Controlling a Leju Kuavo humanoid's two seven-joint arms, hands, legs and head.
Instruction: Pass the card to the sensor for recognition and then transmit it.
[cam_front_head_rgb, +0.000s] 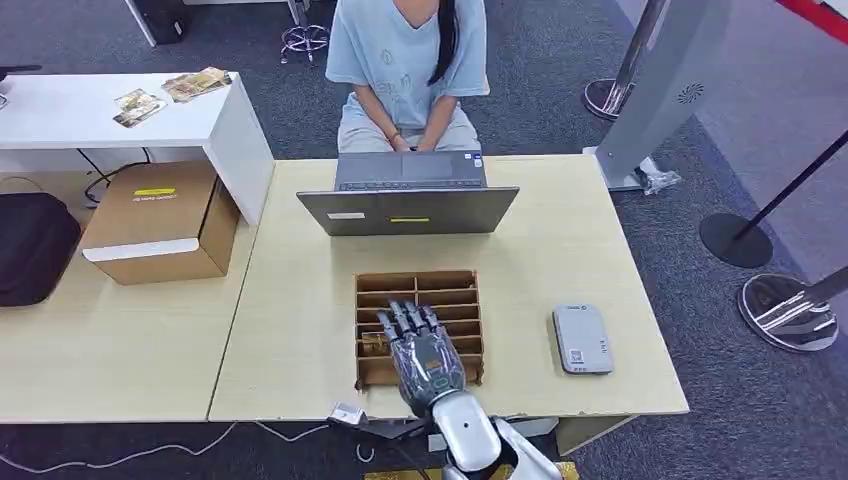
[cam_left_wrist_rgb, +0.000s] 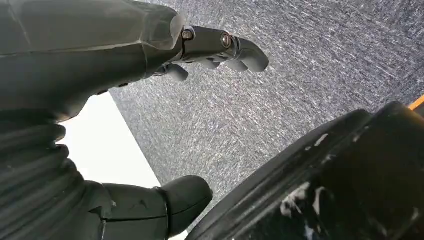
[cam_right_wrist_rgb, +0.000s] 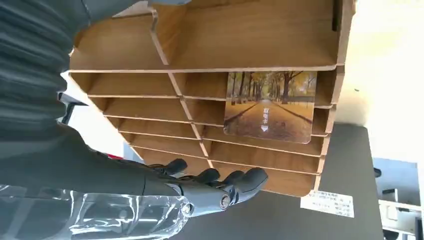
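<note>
Right hand (cam_front_head_rgb: 425, 350), fingers spread and holding nothing, hovers over the slotted wooden rack (cam_front_head_rgb: 445, 290); card (cam_right_wrist_rgb: 270, 106) stands in a left-side slot, probably best pinched by its exposed upper edge.

Right hand out, left hanging down.
Right hand (cam_front_head_rgb: 424, 352) sat lower centre of head frame, fingers (cam_right_wrist_rgb: 235, 184) extended and apart, holding nothing; left hand (cam_left_wrist_rgb: 150, 65) open, empty.
</note>
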